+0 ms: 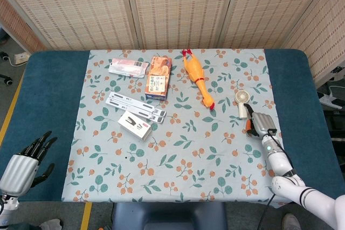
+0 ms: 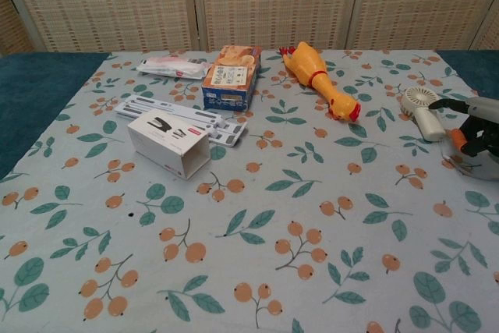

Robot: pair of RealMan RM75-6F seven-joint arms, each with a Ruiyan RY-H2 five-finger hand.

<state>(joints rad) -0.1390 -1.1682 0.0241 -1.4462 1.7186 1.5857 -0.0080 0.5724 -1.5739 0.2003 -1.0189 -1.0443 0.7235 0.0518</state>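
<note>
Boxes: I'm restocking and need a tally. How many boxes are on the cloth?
2. The orange snack box lies near the far edge; the white stapler box lies nearer, left of centre.

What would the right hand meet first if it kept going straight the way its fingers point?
Probably the small handheld fan: the right hand points up-left toward it, with the fan's handle just ahead. Depth between them is unclear.

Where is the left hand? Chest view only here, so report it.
Observer: Head view shows the left hand at the near left corner, off the floral cloth, fingers apart, holding nothing.
Operator: Now give me the right arm's line.
Observer: It runs in from the near right corner; the right hand lies over an orange thing, just nearer than the small fan.
</note>
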